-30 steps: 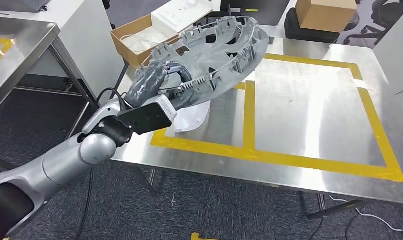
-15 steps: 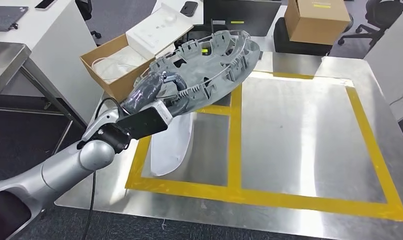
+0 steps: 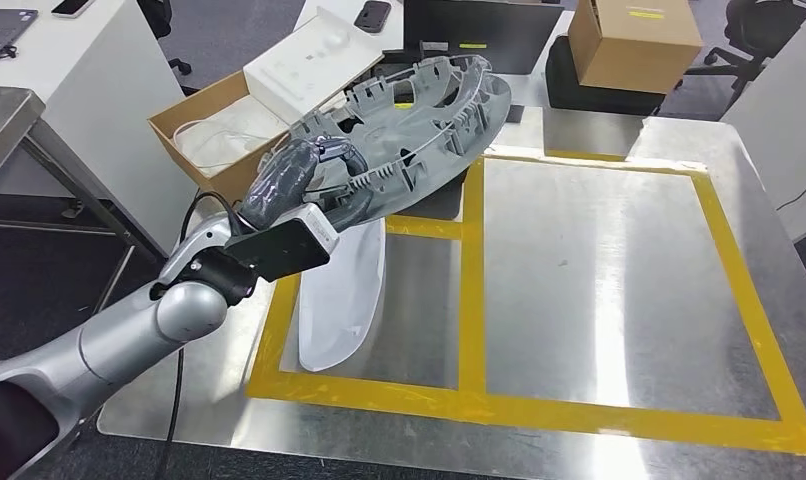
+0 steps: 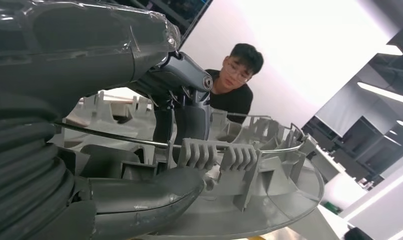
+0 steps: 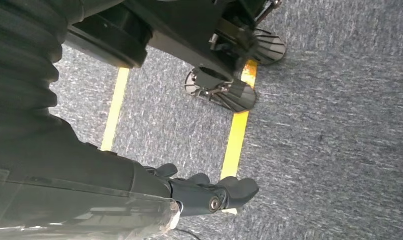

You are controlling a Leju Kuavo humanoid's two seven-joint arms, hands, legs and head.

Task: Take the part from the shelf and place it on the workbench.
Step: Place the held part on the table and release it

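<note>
Since half a second ago the desk (image 3: pixel 619 300) has shifted only slightly lower in frame, so the approach is judged nearly finished, while the part (image 3: pixel 419 130), gripped at its rim by the left hand (image 3: pixel 294 175), is held aloft upper-centre, unplaced.

The left arm (image 3: pixel 109 340) is smooth silver with a ball-shaped joint, going black at the wrist, where a black box with a white end cap (image 3: pixel 282 245) sits and a black cable loops alongside. The left hand (image 3: pixel 294 175) has a grey ribbed cover under clear film (wrinkled in places) and dark fingers (image 4: pixel 182 82) with a round pin. The right hand (image 5: pixel 209 195) looks alike.
</note>
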